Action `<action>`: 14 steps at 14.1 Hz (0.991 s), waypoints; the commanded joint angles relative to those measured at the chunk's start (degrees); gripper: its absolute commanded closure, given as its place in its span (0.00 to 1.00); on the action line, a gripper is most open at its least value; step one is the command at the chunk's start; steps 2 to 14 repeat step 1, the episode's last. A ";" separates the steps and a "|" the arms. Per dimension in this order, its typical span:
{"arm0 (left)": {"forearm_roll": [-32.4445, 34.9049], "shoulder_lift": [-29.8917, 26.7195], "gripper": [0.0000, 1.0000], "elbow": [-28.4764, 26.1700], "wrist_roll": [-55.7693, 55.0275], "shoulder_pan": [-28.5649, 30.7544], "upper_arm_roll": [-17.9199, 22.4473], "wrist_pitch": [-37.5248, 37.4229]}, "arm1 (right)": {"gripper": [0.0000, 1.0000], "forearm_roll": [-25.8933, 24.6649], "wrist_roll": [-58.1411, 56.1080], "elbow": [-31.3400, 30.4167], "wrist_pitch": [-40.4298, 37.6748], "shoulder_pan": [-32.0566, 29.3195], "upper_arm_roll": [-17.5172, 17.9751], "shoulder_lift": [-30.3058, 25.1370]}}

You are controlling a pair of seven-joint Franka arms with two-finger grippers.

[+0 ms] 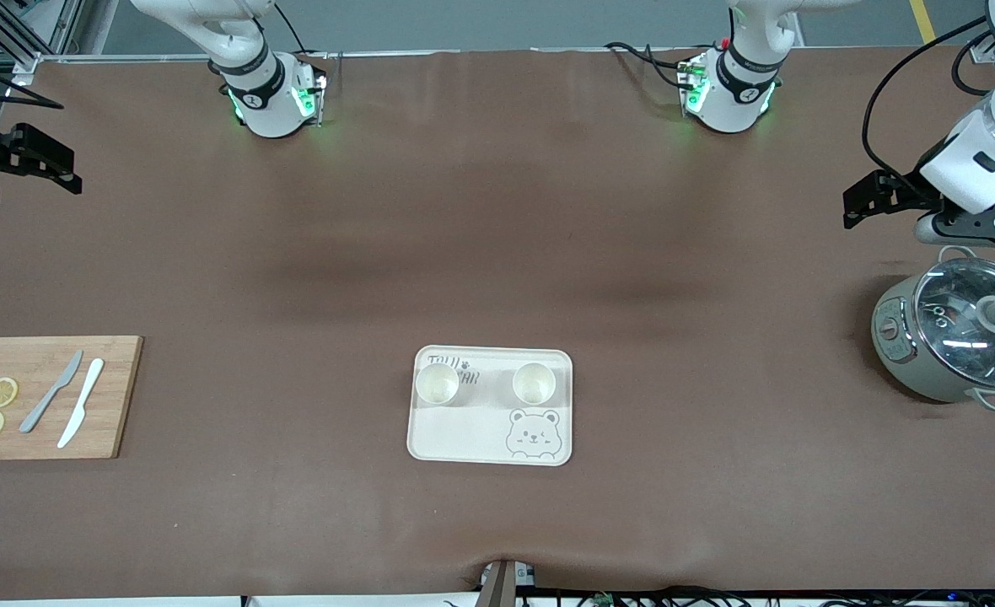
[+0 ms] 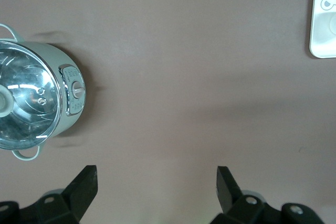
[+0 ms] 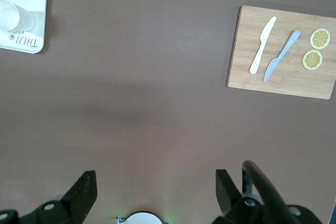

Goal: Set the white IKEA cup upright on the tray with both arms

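While both arms wait, two white cups (image 1: 437, 384) (image 1: 535, 384) upright on tray (image 1: 464, 434). Left tool (image 2: 156, 184) wide, empty, over table (image 1: 497, 253) by pot (image 1: 957, 329). Right tool (image 3: 155, 187) wide, empty, over table's other end

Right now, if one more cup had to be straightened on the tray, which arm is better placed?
Neither clearly. Both cups already stand upright on the tray. Left gripper waits open above the table by the pot, right gripper open above the table by the cutting board.
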 commanded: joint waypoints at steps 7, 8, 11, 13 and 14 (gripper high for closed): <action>-0.48 0.20 0.00 0.64 0.43 0.17 -0.19 -0.85 | 0.00 0.18 -0.65 -1.58 0.90 -1.04 0.74 -1.44; -0.48 0.20 0.00 0.64 0.43 0.17 -0.19 -0.85 | 0.00 0.18 -0.65 -1.58 0.90 -1.04 0.74 -1.44; -0.48 0.20 0.00 0.64 0.43 0.17 -0.19 -0.85 | 0.00 0.18 -0.65 -1.58 0.90 -1.04 0.74 -1.44; -0.48 0.20 0.00 0.64 0.43 0.17 -0.19 -0.85 | 0.00 0.18 -0.65 -1.58 0.90 -1.04 0.74 -1.44; -0.48 0.20 0.00 0.64 0.43 0.17 -0.19 -0.85 | 0.00 0.18 -0.65 -1.58 0.90 -1.04 0.74 -1.44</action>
